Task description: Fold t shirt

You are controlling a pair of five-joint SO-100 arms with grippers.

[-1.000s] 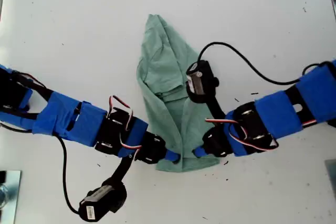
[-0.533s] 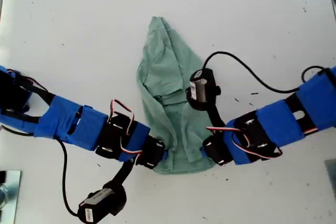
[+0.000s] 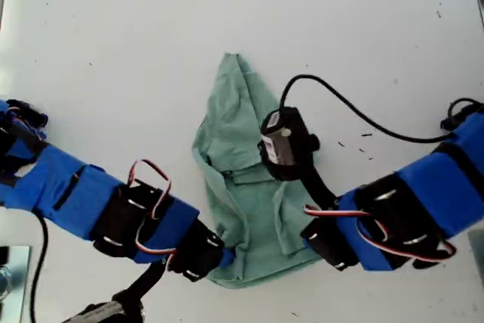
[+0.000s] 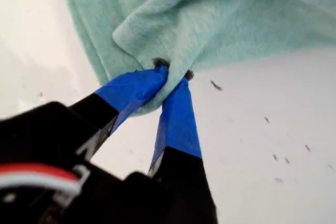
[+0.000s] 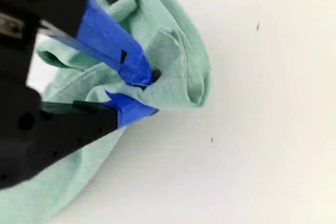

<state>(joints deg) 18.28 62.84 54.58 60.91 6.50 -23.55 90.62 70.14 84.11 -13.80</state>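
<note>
Underneath, the white surface carries the t shirt, which lies bunched into a narrow, pointed heap near the middle of the exterior view, its wide end toward that view's bottom edge. Two blue-taped arms reach in, one from the exterior view's left and one from its right, meeting the cloth's wide end. My first gripper is closed tight on a hem fold of the shirt; my second gripper likewise pinches a folded edge

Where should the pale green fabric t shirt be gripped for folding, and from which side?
Judging by its pose, grip the pale green fabric t shirt at its two near hem corners, low from the exterior view's bottom. My first gripper and my second gripper pinch bunched edges there.
</note>
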